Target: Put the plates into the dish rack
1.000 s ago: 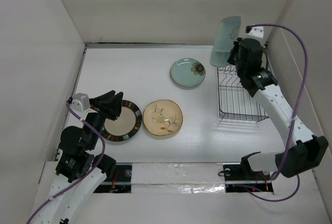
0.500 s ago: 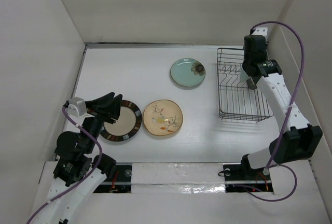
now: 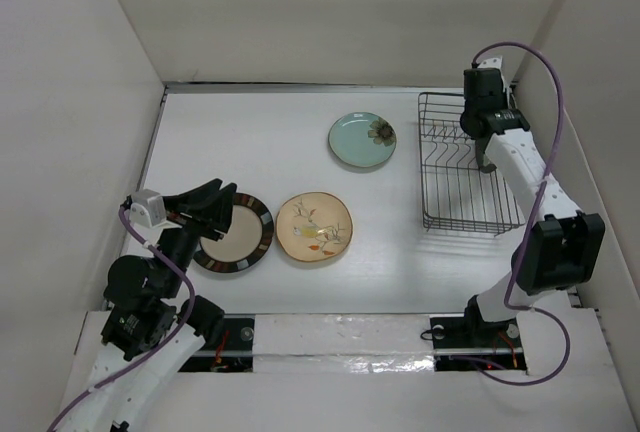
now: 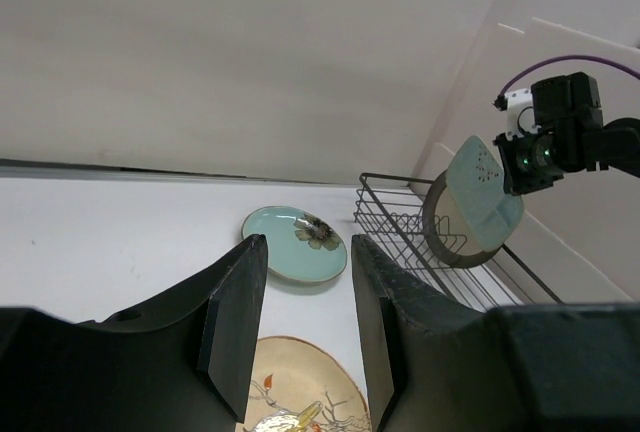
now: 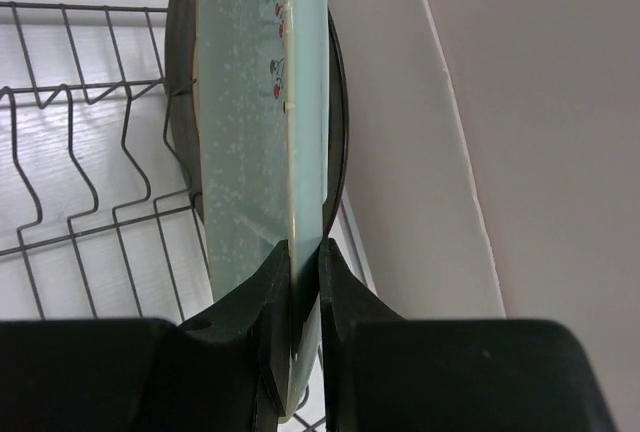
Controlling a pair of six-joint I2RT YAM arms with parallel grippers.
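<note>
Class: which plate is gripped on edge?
The pale-green plate, pinched upright by the right gripper at the dish rack; the teal plate, floral plate and striped-rim plate lie flat.

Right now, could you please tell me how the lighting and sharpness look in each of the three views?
Top external: even, soft light, only a faint shadow beside the dish rack, with glare on the shiny strip at the near edge. Left wrist: the left tool is dark and featureless. Right wrist: the right tool is dark, while the pale-green plate it grips shows sharp speckles.
</note>
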